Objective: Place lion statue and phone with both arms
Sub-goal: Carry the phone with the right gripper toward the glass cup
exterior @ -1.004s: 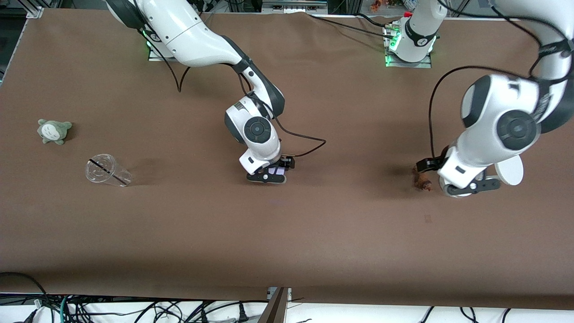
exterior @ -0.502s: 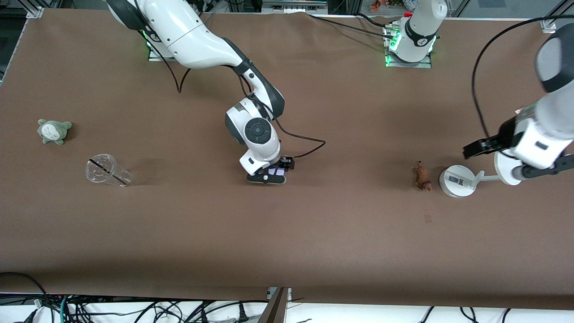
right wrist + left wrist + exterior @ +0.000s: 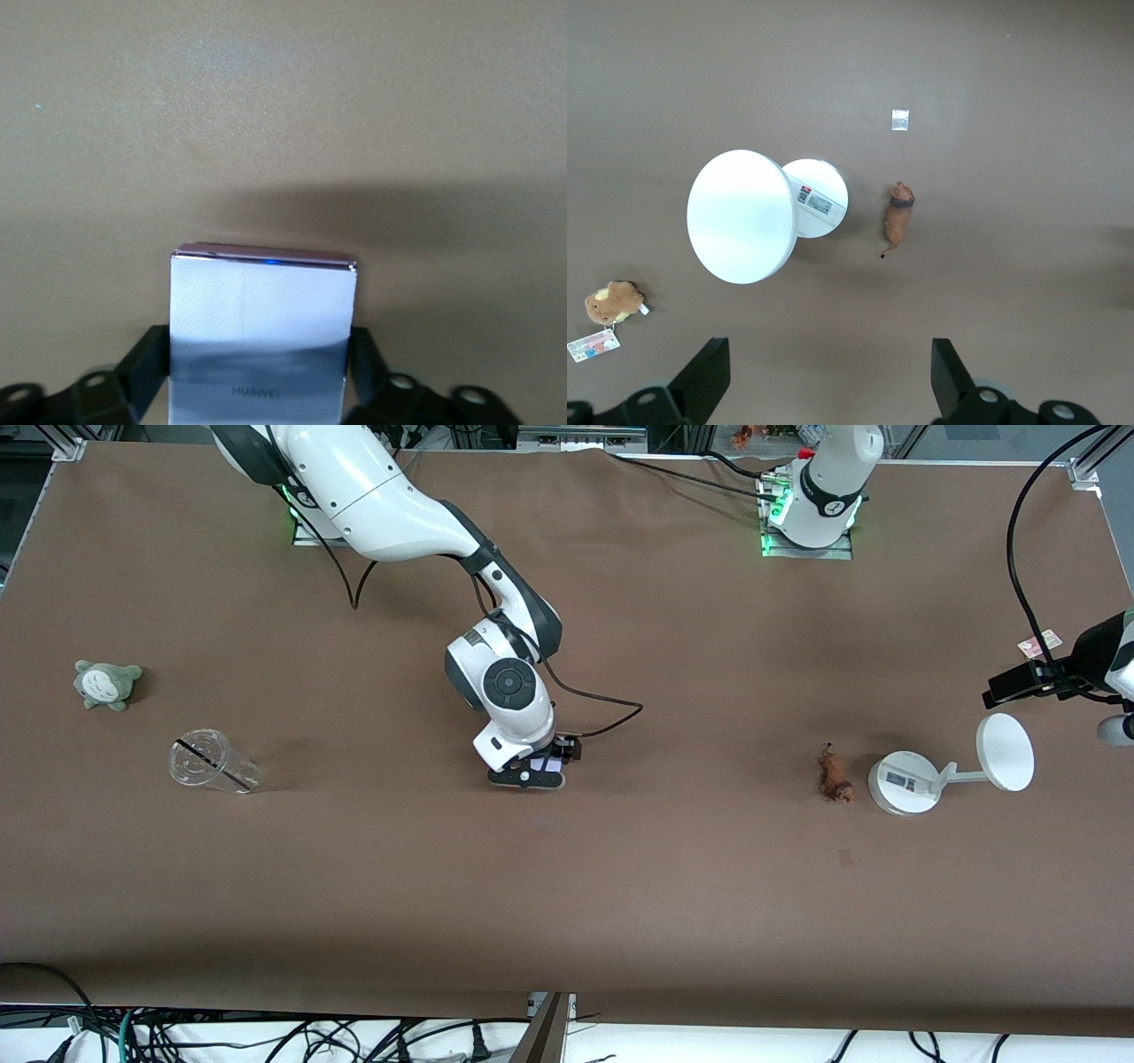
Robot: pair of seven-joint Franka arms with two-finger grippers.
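right gripper: fingers pinching the phone, which I mostly can't see from the front
left gripper: spread wide, half out of frame, high over the lion statue

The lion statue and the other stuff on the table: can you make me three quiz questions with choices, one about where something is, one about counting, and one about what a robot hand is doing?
1. Where is the lion statue?
A. beside the white stand's round base
B. in the clear cup
C. on the grey-green plush

2. How many plush toys show across the views?
A. none
B. two
C. five

3. What is the right end effector doing?
A. hanging open over the cup
B. shut on the phone
C. shut on the lion statue

Answers:
1. A, the statue lies on the table right next to the base.
2. B, the grey-green one and a brown plush with a tag.
3. B, the right wrist view shows the fingers against both phone edges.
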